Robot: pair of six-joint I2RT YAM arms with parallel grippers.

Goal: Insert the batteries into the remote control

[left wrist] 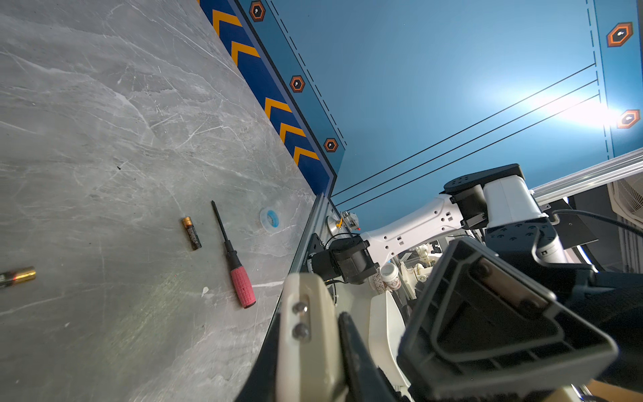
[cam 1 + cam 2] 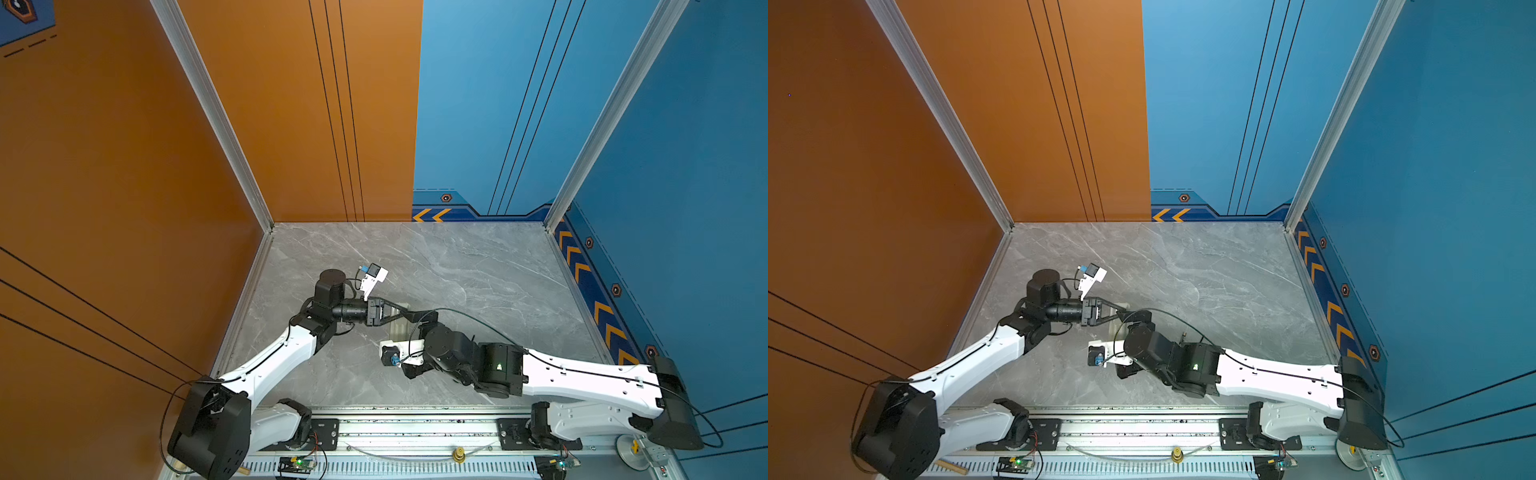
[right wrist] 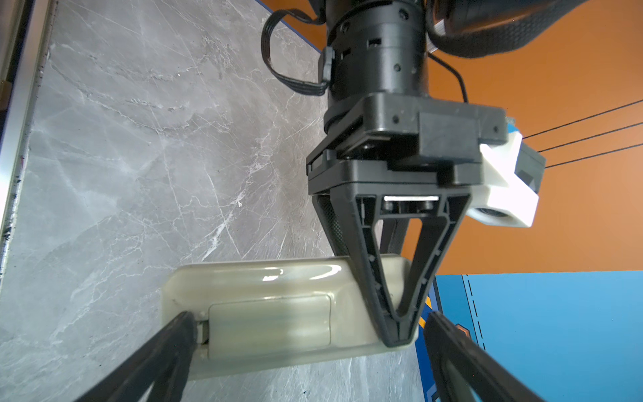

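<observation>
remote control (image 3: 278,313) pinched between left fingers (image 3: 400,334)

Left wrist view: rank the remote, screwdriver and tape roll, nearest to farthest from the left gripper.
1. Remote: clamped in the left gripper.
2. Screwdriver: lying on the bench, handle nearest.
3. Tape roll: farthest, past the screwdriver's handle.

Remote control (image 3: 271,313) is showing a glossy greyish-beige back, cover panel same tone. Left gripper (image 3: 396,334) is reading matte black, camera mount white. Bench (image 2: 457,270) is showing grey marble with white veins. Batteries (image 1: 191,233) are looking black with gold ends. Screwdriver (image 1: 231,257) is showing a black shaft, pink ribbed handle. Walls are running orange and blue, with orange chevrons on a navy strip along the bench's right edge.
</observation>
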